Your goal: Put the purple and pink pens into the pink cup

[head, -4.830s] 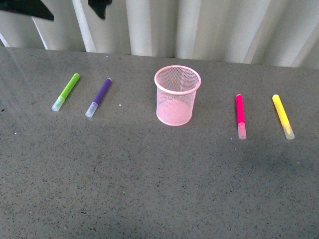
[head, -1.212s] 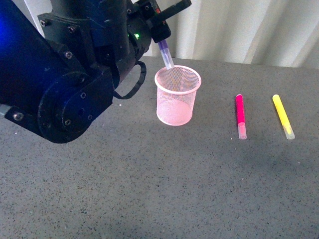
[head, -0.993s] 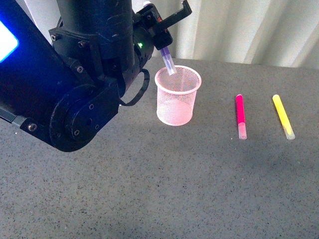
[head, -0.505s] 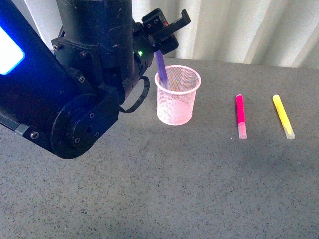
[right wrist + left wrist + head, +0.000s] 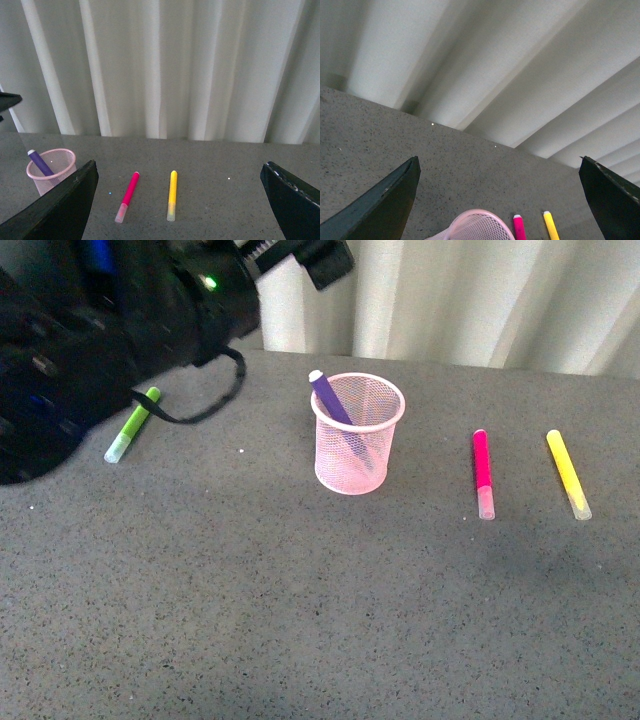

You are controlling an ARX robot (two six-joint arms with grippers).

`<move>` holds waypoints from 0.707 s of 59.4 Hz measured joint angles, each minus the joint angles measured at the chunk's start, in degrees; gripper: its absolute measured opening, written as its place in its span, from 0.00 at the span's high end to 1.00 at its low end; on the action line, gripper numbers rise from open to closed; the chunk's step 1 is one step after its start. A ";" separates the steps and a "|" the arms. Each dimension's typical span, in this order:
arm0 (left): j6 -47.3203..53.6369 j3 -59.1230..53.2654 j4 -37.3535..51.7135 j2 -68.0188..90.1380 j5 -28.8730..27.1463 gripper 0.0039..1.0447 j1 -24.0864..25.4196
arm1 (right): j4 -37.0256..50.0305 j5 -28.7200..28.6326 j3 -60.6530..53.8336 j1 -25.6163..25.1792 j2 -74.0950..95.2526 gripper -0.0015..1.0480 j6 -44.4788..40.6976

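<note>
The pink cup (image 5: 358, 445) stands mid-table. The purple pen (image 5: 328, 400) stands in it, leaning left, its pale end above the rim. The pink pen (image 5: 483, 472) lies flat on the table to the cup's right. My left gripper (image 5: 300, 252) is open and empty, raised above and behind the cup's left side; its arm is blurred. In the left wrist view the open gripper (image 5: 498, 160) points towards the curtain, with the cup's rim (image 5: 480, 225) and the pink pen (image 5: 520, 227) at the bottom edge. My right gripper (image 5: 180, 164) is open and empty, back from the pink pen (image 5: 127, 197) and cup (image 5: 50, 176); it is not in the front view.
A yellow marker (image 5: 567, 473) lies right of the pink pen. A lime-green marker (image 5: 132, 425) lies at the left, partly under my left arm. A pale curtain (image 5: 480, 300) hangs behind the table's far edge.
My left gripper has let go of the purple pen, which now rests in the cup, and has drawn back to the left, uncovering the green marker.
</note>
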 joint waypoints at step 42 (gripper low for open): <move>11.26 -37.57 -28.76 -63.01 41.44 0.06 35.74 | 0.02 0.00 0.00 0.00 0.00 0.07 0.00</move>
